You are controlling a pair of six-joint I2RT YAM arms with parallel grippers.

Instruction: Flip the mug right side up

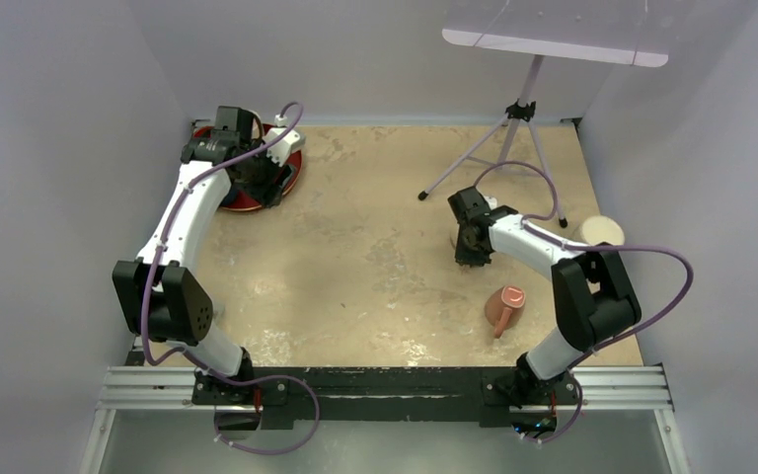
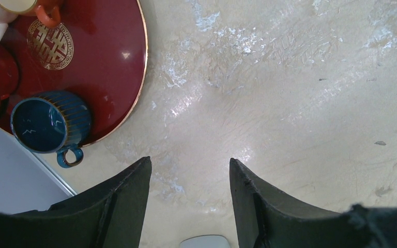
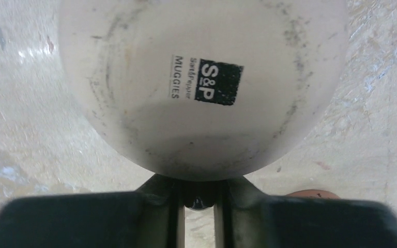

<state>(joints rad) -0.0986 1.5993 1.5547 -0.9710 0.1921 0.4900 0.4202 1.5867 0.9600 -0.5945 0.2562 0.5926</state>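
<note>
A white mug (image 3: 201, 82) fills the right wrist view, its flat base with a black "S&P" stamp facing the camera, so it stands upside down on the table. My right gripper (image 3: 199, 190) is shut on a dark part at the mug's near rim, apparently its handle. In the top view my right gripper (image 1: 472, 247) sits low at centre right and hides the mug. My left gripper (image 2: 190, 165) is open and empty over bare table, beside the red tray; in the top view the left gripper (image 1: 257, 178) is at the upper left.
The red tray (image 2: 113, 67) holds an upright blue mug (image 2: 46, 124), a red mug and a white one. A pink mug (image 1: 504, 306) stands upside down near my right arm. A cream cup (image 1: 600, 232) stands at the right edge. A tripod (image 1: 513, 133) stands at the back.
</note>
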